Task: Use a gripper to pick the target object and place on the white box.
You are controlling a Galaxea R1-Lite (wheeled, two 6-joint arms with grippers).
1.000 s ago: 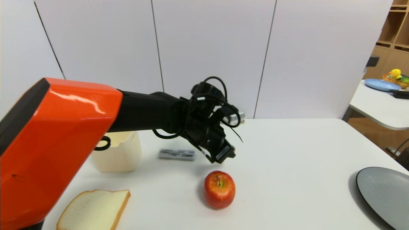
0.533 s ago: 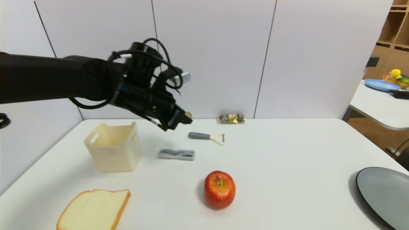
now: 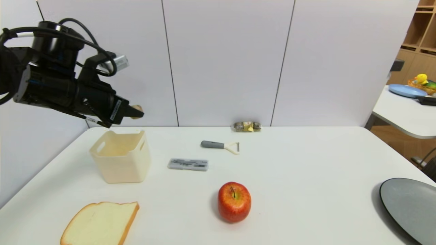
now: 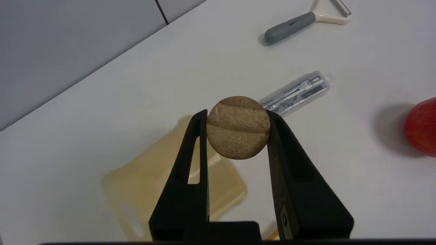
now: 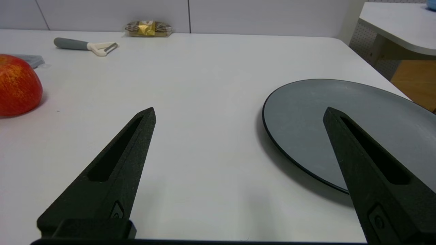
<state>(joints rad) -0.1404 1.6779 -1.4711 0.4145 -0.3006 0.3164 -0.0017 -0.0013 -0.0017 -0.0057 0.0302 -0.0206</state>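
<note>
Toward the table's left edge, above the box [image 3: 126,166], the left gripper [image 4: 238,127] pinches the tan-brown piece [image 4: 238,139] by opposite sides at its fingertips, clear of the tabletop [image 3: 289,170]. It looks light, stiff and hardly fragile; its round sides could roll or slip, so a grip across its widest part seems right. Near the right edge, the right gripper [image 5: 240,114] waits spread and empty by the plate [image 5: 340,122].
</note>
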